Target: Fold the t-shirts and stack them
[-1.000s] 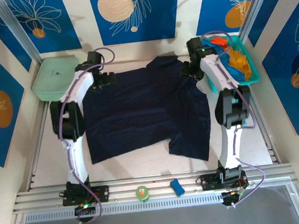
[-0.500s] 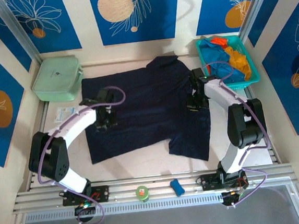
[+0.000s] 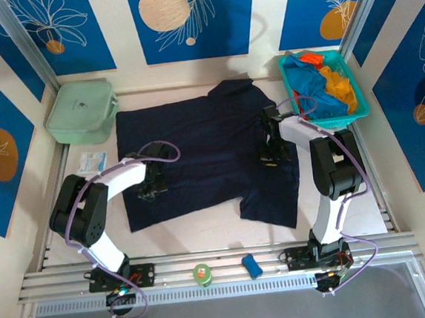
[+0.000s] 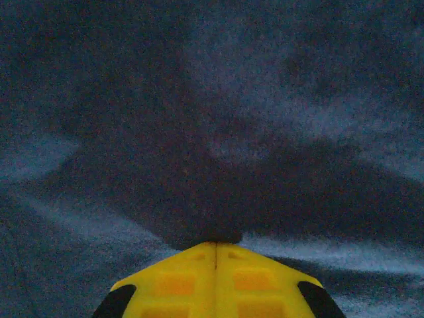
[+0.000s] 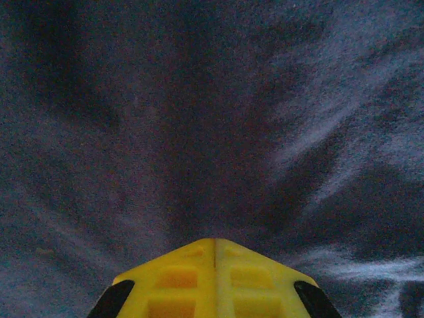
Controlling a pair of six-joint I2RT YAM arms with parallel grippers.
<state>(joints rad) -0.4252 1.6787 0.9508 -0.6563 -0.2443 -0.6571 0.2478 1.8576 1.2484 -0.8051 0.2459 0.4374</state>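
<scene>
Left gripper [image 3: 149, 185] has dropped from the far edge onto the navy t-shirt [image 3: 204, 148], spread flat mid-table; jaws snapped closed, pinching cloth; right gripper [image 3: 269, 156] same, pinching the right side; fold likely starting.

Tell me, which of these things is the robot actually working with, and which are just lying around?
Part of the job: navy t-shirt; blue shirt, orange shirt, red shirt.

Just lying about: teal basket, pale green box, small green roll, small blue object, white packet.
</scene>
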